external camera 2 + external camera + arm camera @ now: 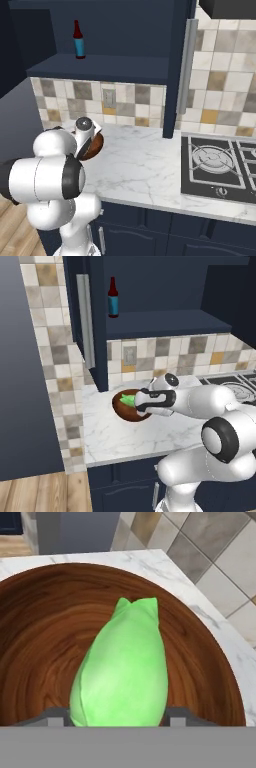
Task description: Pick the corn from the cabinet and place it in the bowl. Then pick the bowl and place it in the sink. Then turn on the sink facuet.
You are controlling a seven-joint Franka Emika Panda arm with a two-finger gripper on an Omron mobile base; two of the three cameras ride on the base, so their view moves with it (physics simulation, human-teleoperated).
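The bright green corn point(122, 672) lies tip-away inside the reddish-brown wooden bowl point(40, 637). My gripper point(117, 714) is shut on the corn's near end, one dark fingertip point(55, 714) pressed against each side. From the left base view the bowl point(122, 412) sits on the marble counter below the navy cabinet point(165, 286), with the corn point(127, 400) poking out beside my hand point(150, 401). In the right base view the bowl point(96, 146) peeks out behind my wrist. The sink and its faucet are out of view.
A red bottle with a blue label point(113, 298) stands on the cabinet shelf. The cabinet's open door with a grey bar handle point(86, 321) hangs left of the bowl. A black gas stove point(220, 162) lies to the right. The counter's front edge point(125, 458) is close.
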